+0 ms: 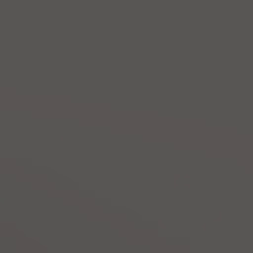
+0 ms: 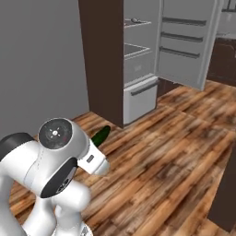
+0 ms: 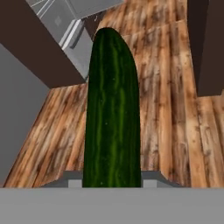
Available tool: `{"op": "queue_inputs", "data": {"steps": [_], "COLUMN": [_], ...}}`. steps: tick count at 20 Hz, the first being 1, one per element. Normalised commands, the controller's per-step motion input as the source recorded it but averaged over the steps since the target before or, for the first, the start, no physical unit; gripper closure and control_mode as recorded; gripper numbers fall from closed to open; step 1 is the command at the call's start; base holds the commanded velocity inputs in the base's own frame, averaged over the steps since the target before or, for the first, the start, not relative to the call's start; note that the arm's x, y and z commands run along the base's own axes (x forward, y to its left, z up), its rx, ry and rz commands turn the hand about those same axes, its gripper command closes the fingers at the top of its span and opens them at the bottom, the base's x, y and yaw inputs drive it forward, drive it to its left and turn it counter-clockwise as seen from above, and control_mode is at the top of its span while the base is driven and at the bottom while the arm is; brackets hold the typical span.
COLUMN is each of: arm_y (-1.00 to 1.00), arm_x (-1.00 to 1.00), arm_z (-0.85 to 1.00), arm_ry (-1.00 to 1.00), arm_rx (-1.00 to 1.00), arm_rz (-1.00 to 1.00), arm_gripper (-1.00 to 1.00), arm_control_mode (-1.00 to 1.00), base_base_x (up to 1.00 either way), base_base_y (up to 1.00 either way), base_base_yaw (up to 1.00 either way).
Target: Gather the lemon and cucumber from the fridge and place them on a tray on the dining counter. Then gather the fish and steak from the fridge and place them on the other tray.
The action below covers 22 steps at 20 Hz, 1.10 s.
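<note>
Cucumber in the grip, away from the fridge

Cucumber (image 3: 113,113) sits between the two finger tips of the gripper (image 3: 112,178); in the hand view we see it running lengthwise away from the camera, dark green with paler stripes, its rounded end pointing toward the fridge (image 2: 152,50). The fingers are pressed in on its near end, pinching it from both sides.

From the right base view we note the arm (image 2: 55,156) folded low in the foreground, with the tip of the cucumber (image 2: 100,135) sticking out past the wrist, above the wood floor (image 2: 175,152) and well short of the fridge.

Fridge door (image 2: 186,41) stands swung open to the right of the fridge body, its shelf rails facing us. Inside the fridge we see pale-edged shelves; something small lies on the upper shelf, too small to tell. A dark brown panel (image 2: 103,55) flanks the fridge on its left, and a grey wall (image 2: 41,60) lies further left of that.

Left base view gives us a flat grey field, nothing to read.
</note>
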Motion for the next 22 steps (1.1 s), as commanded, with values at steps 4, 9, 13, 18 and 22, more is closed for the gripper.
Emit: {"op": "queue_inputs", "data": {"steps": [4,9,13,18,22], "arm_y": [0.0,0.0,0.0,0.0,0.0], "arm_x": [0.0,0.0,0.0,0.0,0.0], "arm_z": [0.0,0.0,0.0,0.0,0.0], "arm_ry": [0.0,0.0,0.0,0.0,0.0], "arm_rx": [0.0,0.0,0.0,0.0,0.0], "arm_rz": [0.0,0.0,0.0,0.0,0.0], "arm_gripper": [1.0,1.0,1.0,1.0,1.0], "arm_control_mode": [1.0,1.0,1.0,1.0,1.0], "base_base_x": [-0.75,-0.54,-0.46,-0.45,-0.34], "base_base_y": [-0.58,-0.75,-0.72,-0.7,-0.61], "base_base_yaw": [-0.23,-0.21,-0.19,-0.2,-0.19]}}
